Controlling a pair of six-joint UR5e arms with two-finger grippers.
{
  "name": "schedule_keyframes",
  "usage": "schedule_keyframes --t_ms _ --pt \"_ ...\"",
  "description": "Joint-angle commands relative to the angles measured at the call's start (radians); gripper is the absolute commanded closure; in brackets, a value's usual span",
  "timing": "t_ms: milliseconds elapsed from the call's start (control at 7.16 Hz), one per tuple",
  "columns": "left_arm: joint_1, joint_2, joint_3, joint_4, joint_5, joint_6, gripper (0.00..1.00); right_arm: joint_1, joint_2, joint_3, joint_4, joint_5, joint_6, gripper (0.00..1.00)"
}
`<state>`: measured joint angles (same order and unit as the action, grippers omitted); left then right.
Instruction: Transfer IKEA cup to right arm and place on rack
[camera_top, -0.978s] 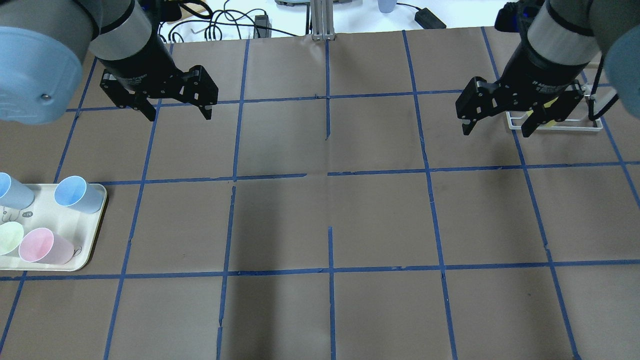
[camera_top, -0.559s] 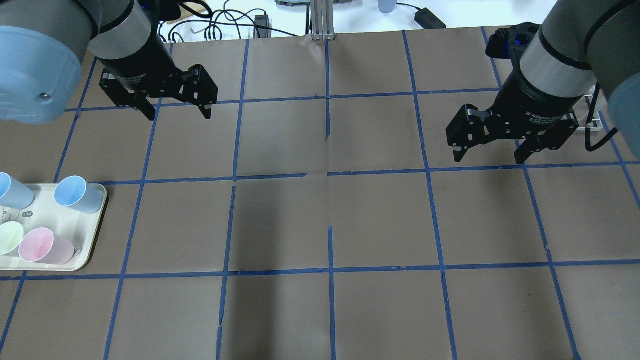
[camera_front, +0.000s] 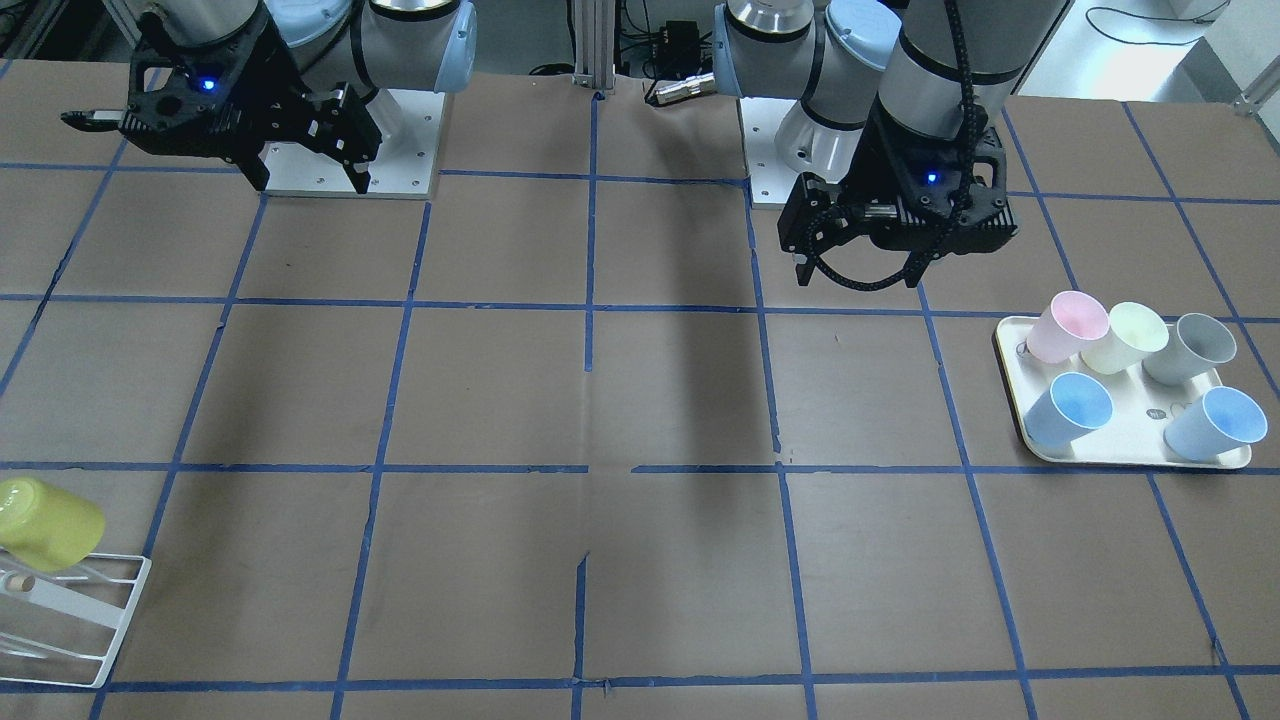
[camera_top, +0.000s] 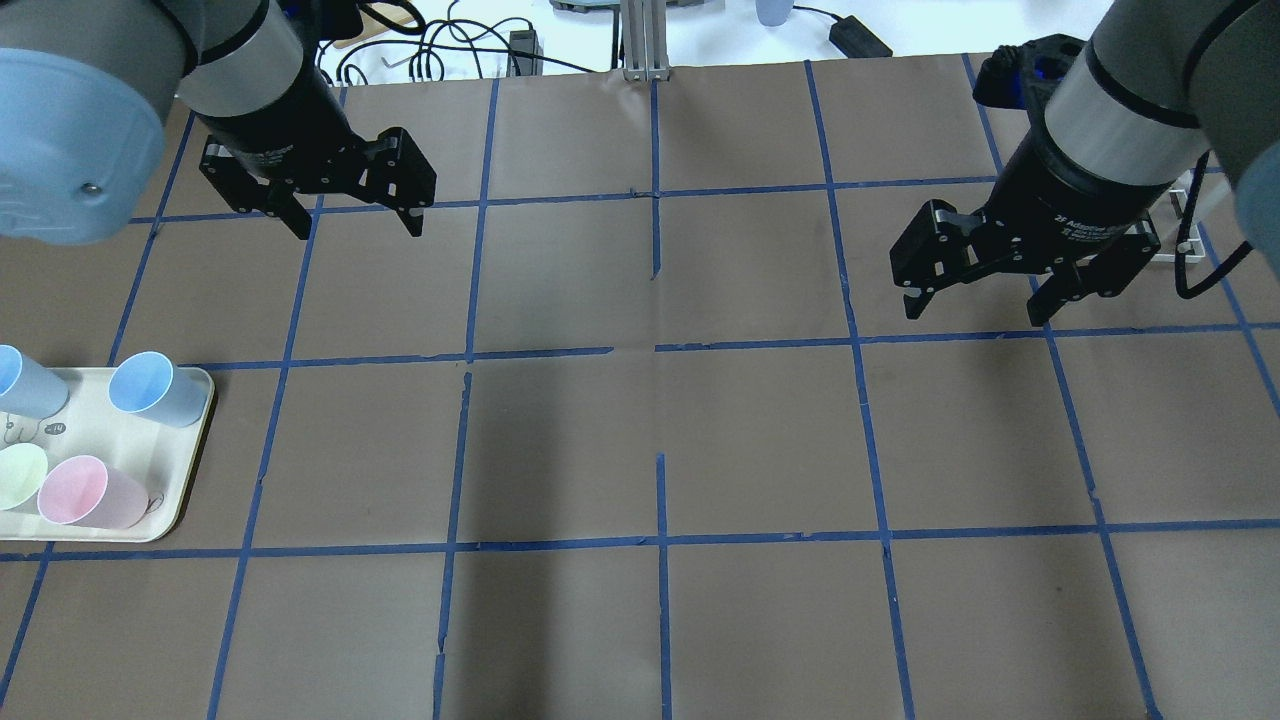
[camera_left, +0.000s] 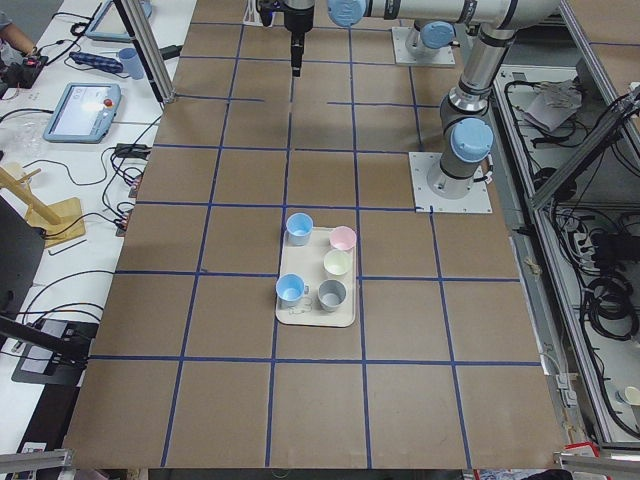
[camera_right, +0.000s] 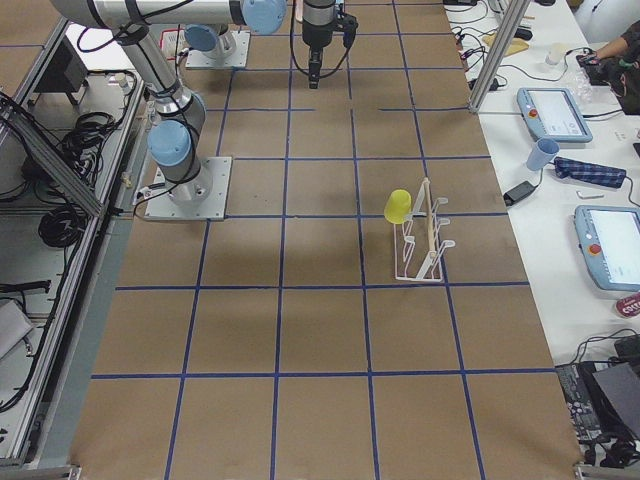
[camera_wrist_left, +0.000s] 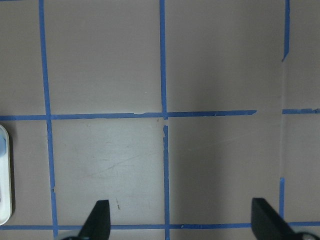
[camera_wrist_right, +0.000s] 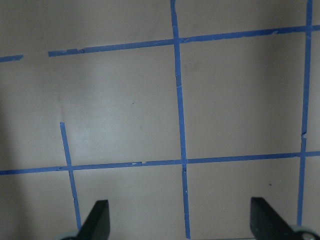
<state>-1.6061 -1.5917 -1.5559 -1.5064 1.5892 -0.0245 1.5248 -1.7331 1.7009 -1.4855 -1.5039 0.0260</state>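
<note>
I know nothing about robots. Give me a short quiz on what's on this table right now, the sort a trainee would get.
1. True or false: the yellow cup rests on the rack.
2. How many cups stand on the tray? A three, B five, C seven.
3. Fill in: the left gripper and the right gripper are both ____, holding nothing.
Key: 1 true; 2 B; 3 open.

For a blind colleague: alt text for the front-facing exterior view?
A bright yellow plastic cup sits tilted on a white wire rack, lower left. The black left gripper and right gripper hang open, empty, above the brown table; a cream tray at right holds five pastel cups.
</note>
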Motion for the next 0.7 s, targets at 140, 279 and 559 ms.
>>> schedule_keyframes --t_ms 140,279,559 --pt "0.0 -0.002 0.005 0.0 0.002 0.0 0.0 0.0 -0.002 -0.001 0.005 -0.033 0.0 0.0" --pt "0.0 -0.005 0.007 0.0 0.0 0.0 0.0 0.0 -0.003 -0.001 0.005 -0.042 0.0 0.0" --pt "0.0 -0.005 0.005 0.0 0.002 0.0 0.0 0.0 -0.003 -0.003 0.005 -0.035 0.0 0.0"
